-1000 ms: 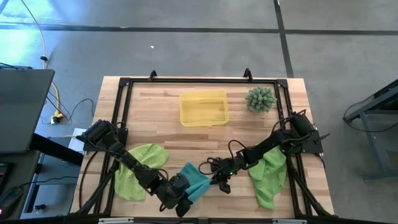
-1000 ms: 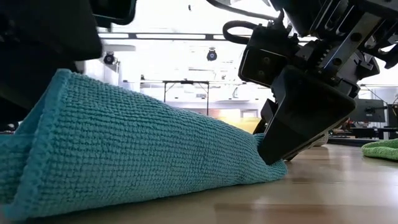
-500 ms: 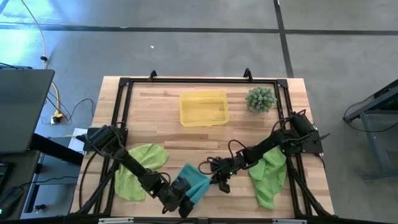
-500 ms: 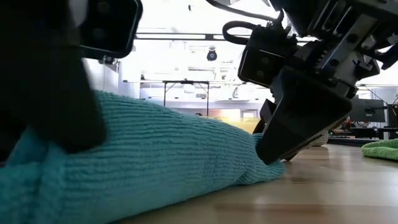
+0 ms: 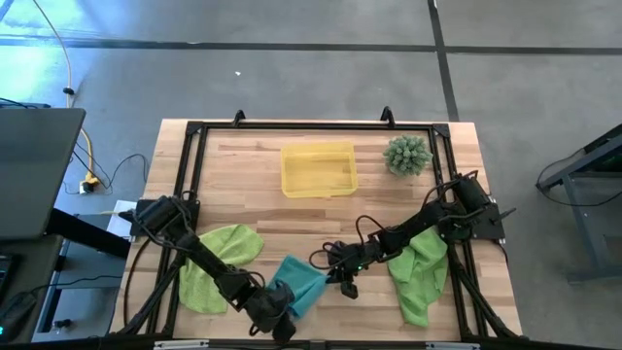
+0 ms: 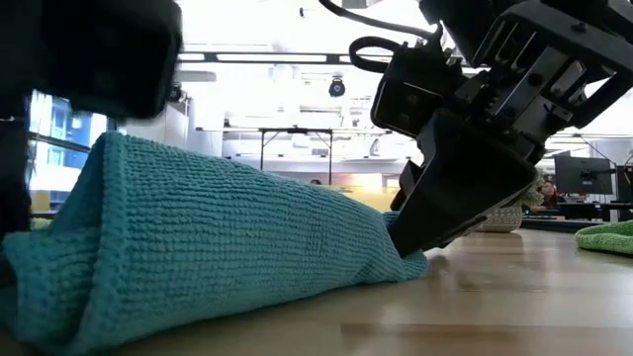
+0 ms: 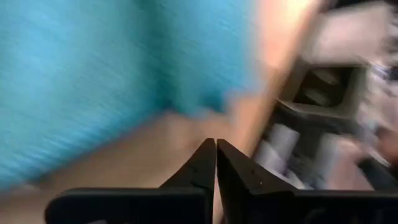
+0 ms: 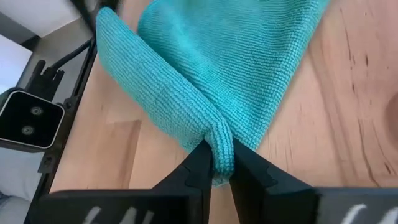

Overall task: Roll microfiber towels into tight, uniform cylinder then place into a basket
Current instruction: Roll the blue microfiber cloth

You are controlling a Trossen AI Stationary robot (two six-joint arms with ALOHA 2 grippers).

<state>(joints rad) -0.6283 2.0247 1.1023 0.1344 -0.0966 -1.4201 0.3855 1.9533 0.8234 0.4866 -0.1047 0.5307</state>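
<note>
The teal towel (image 5: 297, 282) lies on the wood near the front edge as a loose wedge. It stands tall at its left end (image 6: 109, 168) and tapers to a narrow right end. My right gripper (image 8: 219, 163) is shut on that narrow end. My left gripper (image 7: 216, 146) is shut with nothing between its fingertips, low by the towel's near left end (image 5: 284, 313). Two lime-green towels (image 5: 220, 262) (image 5: 420, 270) lie flat on the table, left and right of the teal one. The yellow basket (image 5: 318, 185) stands at the middle back. My right gripper pinches a rounded fold at the towel's narrow right end (image 8: 217, 140) between its two fingers. The fingers slant down from the table's right (image 6: 435, 213). That end rests on the wood and the towel widens away from it, slack. My left gripper: I cannot tell whether it touches the towel.
A spiky green plant (image 5: 407, 156) stands at the back right beside the basket. A black frame (image 5: 194, 131) runs round the table's edges. Bare wood lies between the basket and the towels.
My left gripper has sunk toward the teal towel's left end. Half a second ago it stood in front of that end and the end was pushed low; now the end stands tall again. The towel's narrow end has shifted slightly toward the table's left.
</note>
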